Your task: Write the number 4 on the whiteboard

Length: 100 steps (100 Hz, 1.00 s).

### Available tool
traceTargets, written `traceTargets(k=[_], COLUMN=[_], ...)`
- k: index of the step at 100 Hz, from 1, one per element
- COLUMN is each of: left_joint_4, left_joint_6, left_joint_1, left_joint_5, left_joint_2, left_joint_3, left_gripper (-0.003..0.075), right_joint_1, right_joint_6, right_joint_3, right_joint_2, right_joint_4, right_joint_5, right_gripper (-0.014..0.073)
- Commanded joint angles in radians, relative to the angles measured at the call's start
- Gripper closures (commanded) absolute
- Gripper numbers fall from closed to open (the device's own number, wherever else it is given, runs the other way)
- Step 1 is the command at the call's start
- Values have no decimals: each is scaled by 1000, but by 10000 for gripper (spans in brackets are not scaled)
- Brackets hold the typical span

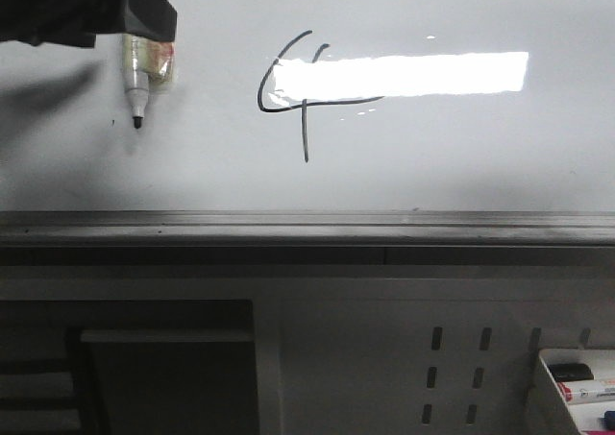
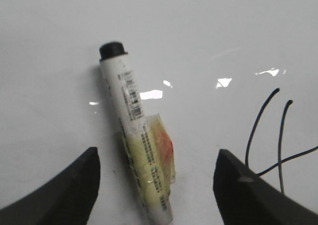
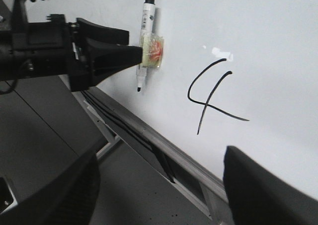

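Evidently light, rigid marker [image 1: 137, 75], taped yellow block midway for gripping, stuck beside left gripper [image 2: 156, 185], jaws wide. Number 4 [image 1: 300, 94] drawn on whiteboard [image 1: 480, 157]. Right gripper [image 3: 159, 185] likewise wide, empty.

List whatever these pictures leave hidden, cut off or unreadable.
- Front view: glare washes out the crossbar and middle of the number 4 on the whiteboard.
- Front view: the top edge cuts off the left gripper, so its hold on the marker is unclear.
- Left wrist view: the marker label print is too blurred to read.
- Right wrist view: the right gripper's fingers are cropped; lower parts unseen.
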Motion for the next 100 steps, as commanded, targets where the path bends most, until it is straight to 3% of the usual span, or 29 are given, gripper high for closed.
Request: traceTargets(k=[1,11,18,31,45,54,73,100], left_joint_4=[15,15,15,19,19,26,26,-43], left_joint_6=[77,151,194,222,240,240,240,240], left_joint_1=[4,4,4,4,4,4,4,4], left_joint_5=[1,41,67,108,126,126,133,137], left_joint_2=[-100,-205,-289,-451,-622,-718,-915,-1153], left_joint_3=[-9,26,53,112,180,221,328,477], left_gripper=[269,273,290,381,587,743,741,741], right_joint_1=[-10,-10,-10,-10,-10,-10,-10,-10], right_joint_6=[-6,-6,-6,-8,-55,-86,-96,-94], right_joint_3=[-25,-25,-20,12,114,200,395,595], right_joint_2=[-15,-24,-41,-97,-200,-304,-555,-821], right_joint_4=[31,31,31,31,31,31,31,70], right_joint_5=[-55,-78,-109,-182,-280,-358,-485,-487], right_gripper=[125,139,202,413,667,662,662,662])
